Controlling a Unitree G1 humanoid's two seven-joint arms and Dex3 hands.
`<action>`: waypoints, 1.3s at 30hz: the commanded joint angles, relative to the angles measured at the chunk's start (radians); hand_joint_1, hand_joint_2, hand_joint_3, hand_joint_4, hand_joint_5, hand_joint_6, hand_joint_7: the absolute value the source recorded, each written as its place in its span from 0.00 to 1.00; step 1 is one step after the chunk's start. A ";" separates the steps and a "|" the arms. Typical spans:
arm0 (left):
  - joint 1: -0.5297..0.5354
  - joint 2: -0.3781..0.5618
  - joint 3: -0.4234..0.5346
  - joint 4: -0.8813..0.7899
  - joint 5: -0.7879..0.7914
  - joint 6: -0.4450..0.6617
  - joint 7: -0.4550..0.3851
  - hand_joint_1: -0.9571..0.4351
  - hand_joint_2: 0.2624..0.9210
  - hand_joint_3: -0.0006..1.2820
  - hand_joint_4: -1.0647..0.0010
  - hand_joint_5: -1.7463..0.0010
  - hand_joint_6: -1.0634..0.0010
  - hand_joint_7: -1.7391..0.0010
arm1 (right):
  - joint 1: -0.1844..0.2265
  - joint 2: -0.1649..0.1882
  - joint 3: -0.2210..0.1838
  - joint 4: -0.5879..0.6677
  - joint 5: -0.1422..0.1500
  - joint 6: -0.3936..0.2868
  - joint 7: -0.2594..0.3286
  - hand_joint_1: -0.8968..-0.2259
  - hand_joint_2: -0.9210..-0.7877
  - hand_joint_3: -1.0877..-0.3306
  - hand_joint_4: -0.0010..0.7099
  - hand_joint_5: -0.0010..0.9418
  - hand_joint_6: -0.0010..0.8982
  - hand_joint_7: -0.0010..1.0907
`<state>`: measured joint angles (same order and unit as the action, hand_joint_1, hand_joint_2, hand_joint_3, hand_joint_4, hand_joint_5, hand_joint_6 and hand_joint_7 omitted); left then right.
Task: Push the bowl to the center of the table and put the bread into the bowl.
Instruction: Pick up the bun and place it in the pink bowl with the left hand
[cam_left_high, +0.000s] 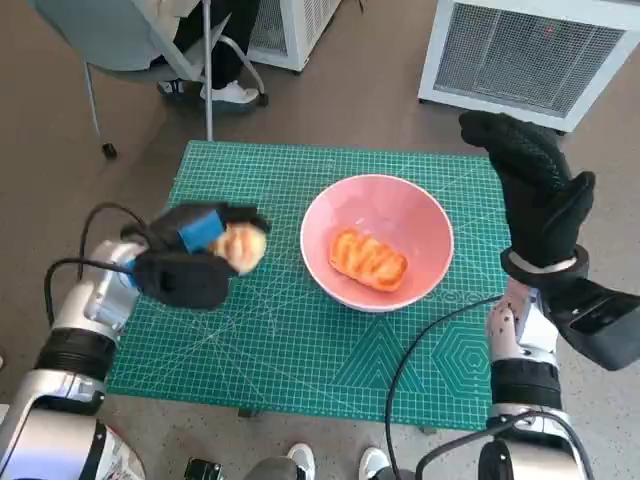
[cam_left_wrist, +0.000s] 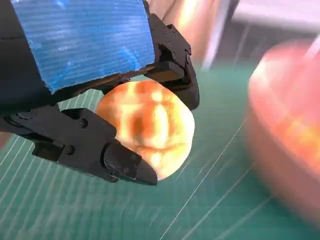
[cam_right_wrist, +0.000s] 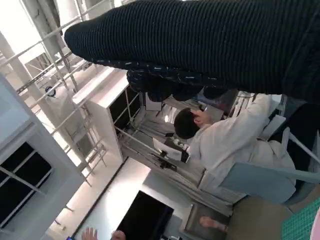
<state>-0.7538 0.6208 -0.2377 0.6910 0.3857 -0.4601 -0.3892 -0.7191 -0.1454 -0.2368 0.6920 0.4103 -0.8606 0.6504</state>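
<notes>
Pink bowl right of the frame's middle in the head view, on the green cutting mat, its rim well inside all four mat edges; a broad bare strip of mat below it and another to its left. Inside the bowl, one orange glazed bread piece, lying low on the bowl floor, toward the lower half.

Left of centre in the same view, left hand raised over the mat, blue tape on its back, clamped round a pale golden bread roll. Roll just left of the bowl rim, a narrow gap of mat between them. In the left wrist view, black fingers pressing the roll from both sides, the blurred pink bowl wall at the frame's right edge, green mat underneath.

At the right edge of the head view, right hand in its black glove upright, fingers bent and together, nothing in it, standing beside the mat's right edge and apart from the bowl. In the right wrist view, glove as a dark band across the top, a seated person in white on a chair below it, a sliver of green mat at the lower right corner.

Upper frame of the head view: chair legs at upper left, a white grilled unit at upper right, brown floor between them.
</notes>
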 joint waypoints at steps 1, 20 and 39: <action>-0.068 -0.031 0.046 -0.095 -0.039 -0.012 0.036 0.69 1.00 0.05 0.40 0.24 0.34 0.44 | 0.002 0.000 -0.001 0.017 -0.001 -0.001 0.005 0.41 0.00 0.50 0.49 0.00 0.39 0.04; -0.330 -0.293 -0.075 0.169 0.048 -0.086 0.118 0.69 1.00 0.06 0.37 0.34 0.42 0.31 | 0.009 0.002 0.001 0.011 0.002 -0.007 0.007 0.43 0.00 0.50 0.50 0.00 0.39 0.04; -0.366 -0.413 -0.121 0.356 0.038 0.023 -0.079 0.44 1.00 0.06 0.96 0.99 0.99 0.78 | 0.038 -0.004 -0.003 -0.028 -0.006 -0.016 -0.015 0.43 0.00 0.50 0.48 0.00 0.39 0.04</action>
<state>-1.1072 0.2068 -0.3554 1.0610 0.4213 -0.4322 -0.4770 -0.7098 -0.1503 -0.2370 0.6643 0.4092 -0.8752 0.6453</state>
